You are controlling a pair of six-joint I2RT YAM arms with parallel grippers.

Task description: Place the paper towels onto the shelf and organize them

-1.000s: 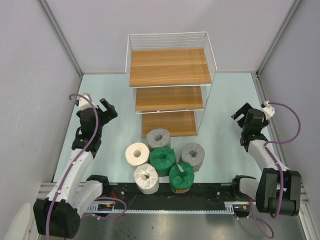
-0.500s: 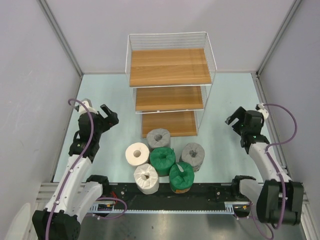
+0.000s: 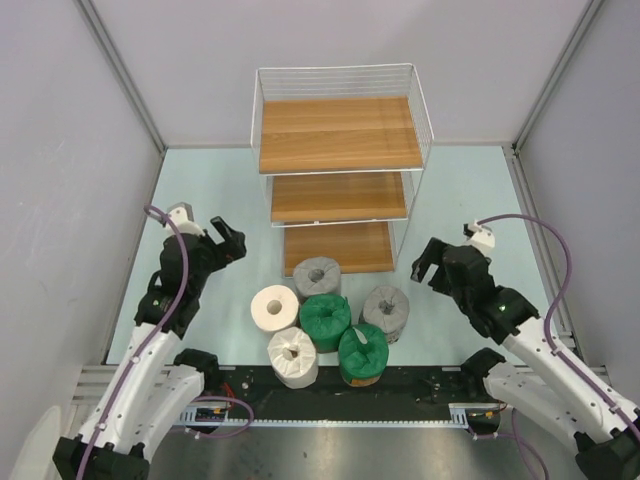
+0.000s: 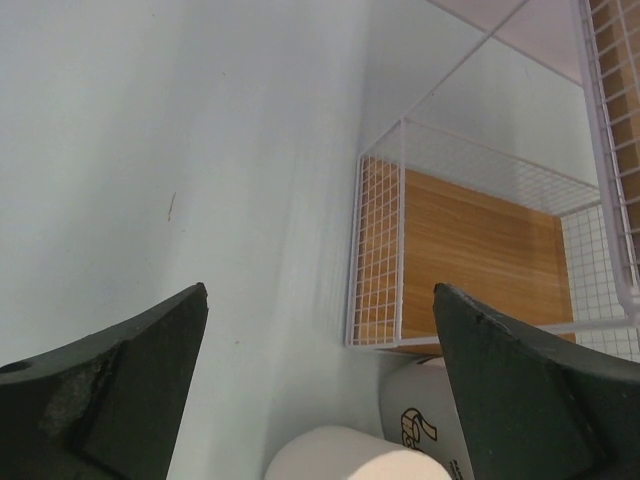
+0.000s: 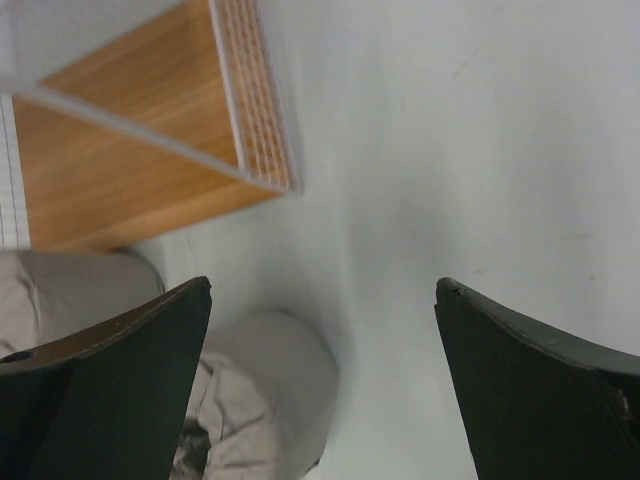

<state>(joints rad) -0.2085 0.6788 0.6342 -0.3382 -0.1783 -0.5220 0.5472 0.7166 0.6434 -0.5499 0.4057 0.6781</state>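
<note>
Six paper towel rolls stand on end in a cluster in front of the shelf (image 3: 340, 150): two grey (image 3: 317, 276) (image 3: 385, 311), two dark green (image 3: 324, 320) (image 3: 362, 352) and two white (image 3: 274, 308) (image 3: 292, 356). The shelf's three boards are bare. My left gripper (image 3: 222, 237) is open and empty, up and left of the cluster. Its wrist view shows a white roll (image 4: 345, 455), a printed grey roll (image 4: 425, 420) and the bottom board (image 4: 480, 260) between its fingers (image 4: 110, 380). My right gripper (image 3: 428, 262) is open and empty, right of the shelf's front, above a grey roll (image 5: 270, 390).
The pale green table (image 3: 210, 190) is walled by grey panels on the left, right and back. The shelf's thin white wire frame (image 4: 352, 250) stands close to both grippers. A black rail (image 3: 320, 385) with the arm bases runs along the near edge.
My right arm has swung in from the right wall, leftward toward the shelf's front and the grey roll. My left gripper has shifted slightly toward the cluster. The rolls have not moved.
</note>
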